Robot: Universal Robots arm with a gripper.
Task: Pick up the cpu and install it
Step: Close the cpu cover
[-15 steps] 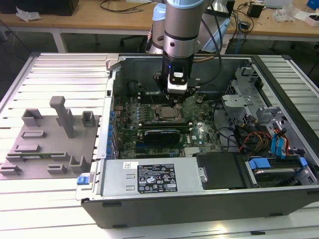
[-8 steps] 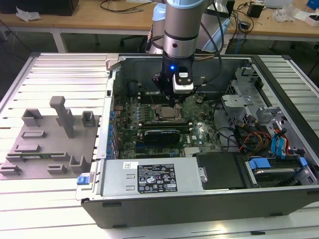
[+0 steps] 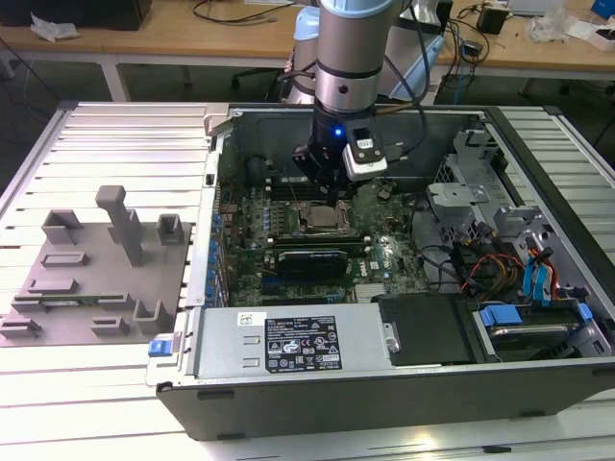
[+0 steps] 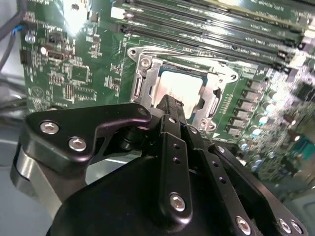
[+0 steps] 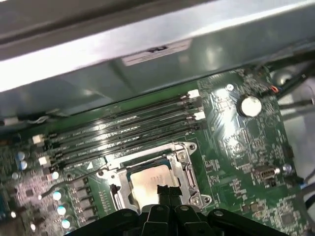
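The cpu (image 4: pixel 183 84) lies flat in the socket frame (image 4: pixel 141 77), right under the tip of the tool (image 4: pixel 170 101), which is closed with nothing gripped. Whether they touch is unclear, because the tool's body hides the cpu's near edge in both wrist views. Memory slots (image 5: pixel 123 129) run just beyond, before the case wall (image 5: pixel 147 64).

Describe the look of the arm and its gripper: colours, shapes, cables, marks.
The arm is a silver-grey cylinder with a pale blue cap and black cables beside it. A blue light glows at its black wrist, beside a white camera box. The gripper is black, with silver screws.
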